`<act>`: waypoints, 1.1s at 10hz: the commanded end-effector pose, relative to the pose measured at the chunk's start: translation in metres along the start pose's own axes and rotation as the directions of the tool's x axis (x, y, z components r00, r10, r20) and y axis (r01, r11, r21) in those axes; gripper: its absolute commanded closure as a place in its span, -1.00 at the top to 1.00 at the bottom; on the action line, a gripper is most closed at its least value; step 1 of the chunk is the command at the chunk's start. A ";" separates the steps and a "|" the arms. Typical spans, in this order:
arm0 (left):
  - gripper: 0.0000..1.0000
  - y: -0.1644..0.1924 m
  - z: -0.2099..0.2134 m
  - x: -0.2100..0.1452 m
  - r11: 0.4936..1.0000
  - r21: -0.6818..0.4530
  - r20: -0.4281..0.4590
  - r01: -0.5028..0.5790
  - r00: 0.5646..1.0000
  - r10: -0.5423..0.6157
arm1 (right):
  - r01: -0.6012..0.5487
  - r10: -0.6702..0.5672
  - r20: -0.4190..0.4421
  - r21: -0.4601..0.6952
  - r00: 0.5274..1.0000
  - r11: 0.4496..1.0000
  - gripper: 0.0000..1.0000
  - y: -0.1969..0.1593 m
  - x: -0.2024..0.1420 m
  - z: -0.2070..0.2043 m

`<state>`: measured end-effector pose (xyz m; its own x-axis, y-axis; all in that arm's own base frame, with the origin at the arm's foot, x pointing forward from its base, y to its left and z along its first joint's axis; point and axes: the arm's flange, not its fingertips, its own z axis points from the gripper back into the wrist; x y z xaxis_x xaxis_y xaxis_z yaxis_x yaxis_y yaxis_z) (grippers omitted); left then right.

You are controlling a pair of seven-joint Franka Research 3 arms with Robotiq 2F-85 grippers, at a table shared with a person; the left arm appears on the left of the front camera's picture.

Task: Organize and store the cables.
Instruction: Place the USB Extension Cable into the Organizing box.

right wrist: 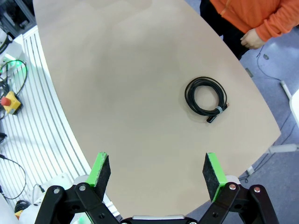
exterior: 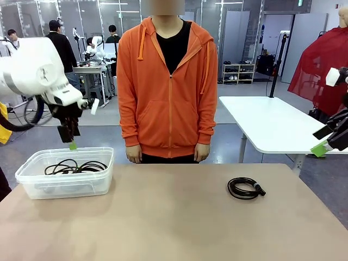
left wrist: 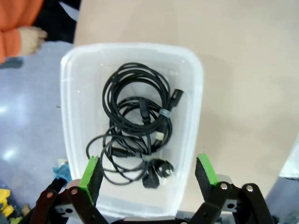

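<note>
Front view: a single coiled black cable lies flat on the tan table, right of centre and toward the far edge, its connector end pointing right. The other black cables lie tangled inside a clear plastic bin at the table's far left. The left gripper hangs just above the bin's far rim, touching nothing. The right gripper is held high beyond the table's right edge, well apart from the single coil. A person in an orange hoodie stands at the far side, hands down just behind the table edge.

Left wrist view: the bin lies directly below, holding several loosely wound cords with plug ends, one a round power plug, some bound by pale ties. The left gripper has its green-padded fingers spread wide and holds nothing.

Right wrist view: the single coil, bound by a small tie, rests alone on the table. The right gripper stands far above it, its fingers fully apart and empty.
</note>
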<state>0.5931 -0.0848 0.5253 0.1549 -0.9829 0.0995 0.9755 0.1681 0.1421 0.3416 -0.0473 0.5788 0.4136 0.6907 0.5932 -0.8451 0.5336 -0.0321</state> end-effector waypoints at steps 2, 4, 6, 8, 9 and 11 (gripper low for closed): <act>1.00 -0.026 0.067 -0.006 0.995 -0.074 0.004 -0.072 0.997 0.073 | 0.111 -0.114 -0.109 -0.028 0.988 0.993 1.00 -0.014 0.019 -0.011; 1.00 -0.051 0.105 -0.008 0.981 -0.079 0.037 -0.178 0.983 0.181 | 0.195 -0.197 -0.153 -0.026 0.968 0.980 1.00 -0.032 0.030 -0.026; 1.00 -0.081 0.140 -0.014 0.948 -0.017 0.081 -0.317 0.945 0.317 | 0.295 -0.301 -0.132 -0.065 0.944 0.953 1.00 -0.053 0.038 -0.043; 1.00 -0.108 0.157 -0.020 0.920 0.043 0.115 -0.389 0.917 0.382 | 0.352 -0.366 -0.142 -0.114 0.920 0.929 1.00 -0.071 0.047 -0.060; 1.00 -0.121 0.164 -0.020 0.908 0.060 0.138 -0.415 0.904 0.404 | 0.382 -0.404 -0.147 -0.157 0.903 0.911 1.00 -0.084 0.049 -0.071; 1.00 -0.142 0.170 -0.025 0.881 0.061 0.206 -0.470 0.869 0.449 | 0.461 -0.488 -0.125 -0.195 0.864 0.866 1.00 -0.105 0.051 -0.098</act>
<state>0.4353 -0.0709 0.6857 0.5304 -0.7966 0.2901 0.8013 0.5828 0.1352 0.4708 -0.0268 0.5364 0.7770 0.4518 0.4384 -0.5394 0.8369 0.0935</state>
